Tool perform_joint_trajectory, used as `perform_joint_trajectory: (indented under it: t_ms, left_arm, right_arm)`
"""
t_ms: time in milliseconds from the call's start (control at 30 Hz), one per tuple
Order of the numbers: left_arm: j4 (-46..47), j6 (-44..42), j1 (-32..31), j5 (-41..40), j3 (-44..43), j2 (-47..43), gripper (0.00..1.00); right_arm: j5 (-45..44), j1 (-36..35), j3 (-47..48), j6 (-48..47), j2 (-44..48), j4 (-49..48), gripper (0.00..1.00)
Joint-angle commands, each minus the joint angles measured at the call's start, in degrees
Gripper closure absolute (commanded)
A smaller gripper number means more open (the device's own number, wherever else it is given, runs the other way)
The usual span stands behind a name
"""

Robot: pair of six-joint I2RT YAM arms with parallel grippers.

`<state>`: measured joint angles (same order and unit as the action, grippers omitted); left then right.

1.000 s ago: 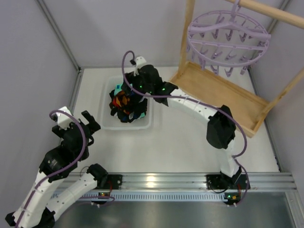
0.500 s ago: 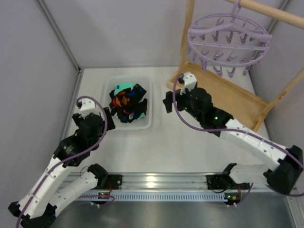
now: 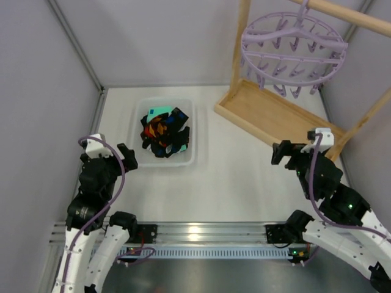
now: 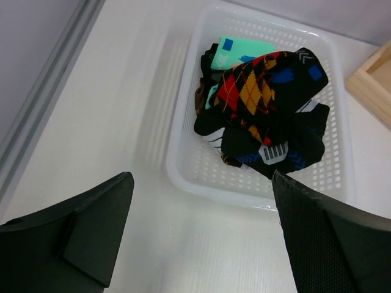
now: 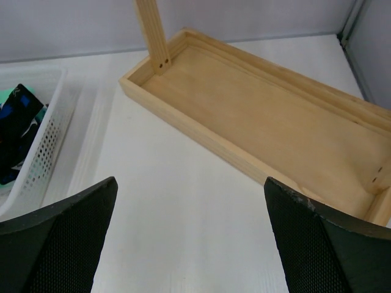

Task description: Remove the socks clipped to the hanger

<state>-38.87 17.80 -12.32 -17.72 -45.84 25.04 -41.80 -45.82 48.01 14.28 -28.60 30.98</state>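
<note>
Left tool [image 3: 124,156]: your fingers are spread wide apart, nothing between them, hovering off the surface [image 3: 232,183]. In the left wrist view the left tool [image 4: 201,195] points straight at the white perforated basket [image 4: 183,143], which sits just ahead of the fingertips, near but not touching.

The socks [image 4: 263,110] are piled in that basket, ahead of the left tool and slightly to its right. On top is the black sock with red-orange-yellow diamonds [image 4: 253,91]. The teal sock with blue spots [image 4: 241,52] is at the far end, away from the tool. Dark ones lie nearer you, one with a white barcode tag [image 4: 275,151]. From the top, the socks [image 3: 164,133] sit up and right of the left tool.

Right tool [image 3: 282,152]: fingers also wide apart, holding nothing, off the surface. In the right wrist view the right tool [image 5: 190,183] faces the wooden tray base [image 5: 256,122], just ahead of it. The basket edge shows far to its left.

The hanger [image 3: 293,46] hangs from the wooden rod [image 3: 348,18], well beyond and above the right tool, over the far end of the tray. Its pegs [image 3: 287,85] dangle free. Both tools are well apart from it.
</note>
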Motion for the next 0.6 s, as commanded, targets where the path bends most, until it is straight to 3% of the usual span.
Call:
perform_joint_trajectory:
  t_ms: [0,200,567]
  left_arm:
    - [4.24,-1.63,-0.25,3.13,0.05,-2.18,0.02]
    - [4.24,-1.02,-0.69,1.90,0.14,-2.80,0.02]
    - [4.42,-0.31,-0.69,-0.39,0.49,-1.66,0.02]
  right_arm:
    - [-4.69,0.30,0.77,2.41,7.21,9.53,0.01]
    - [-4.78,0.30,1.29,1.36,15.59,13.13,0.01]
    - [-3.11,0.30,1.12,-1.54,11.82,12.35,0.01]
